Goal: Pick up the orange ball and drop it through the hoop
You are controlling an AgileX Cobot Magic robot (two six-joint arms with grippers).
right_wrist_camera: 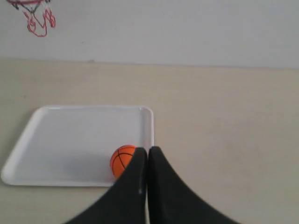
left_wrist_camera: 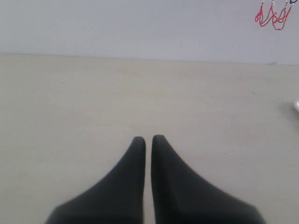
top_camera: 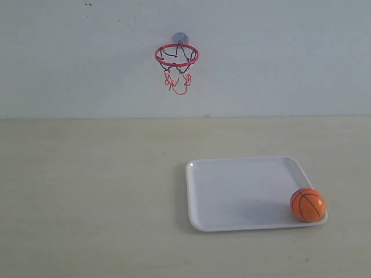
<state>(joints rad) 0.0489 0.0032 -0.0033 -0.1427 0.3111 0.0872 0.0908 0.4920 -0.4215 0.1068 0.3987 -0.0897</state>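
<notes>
The right pincer (right_wrist_camera: 147, 149) is closed, tips pressed together and gripping nothing; the left pincer (left_wrist_camera: 148, 138) is closed and empty too, over bare table (top_camera: 87, 202). The orange ball (top_camera: 308, 205) sits on the white tray (top_camera: 232, 185), in the tray's near right corner against its rim. The hoop (top_camera: 177, 55) hangs on the wall (top_camera: 290, 58) beyond the tray's far left corner. One ball, one hoop, one tray, two pincers
</notes>
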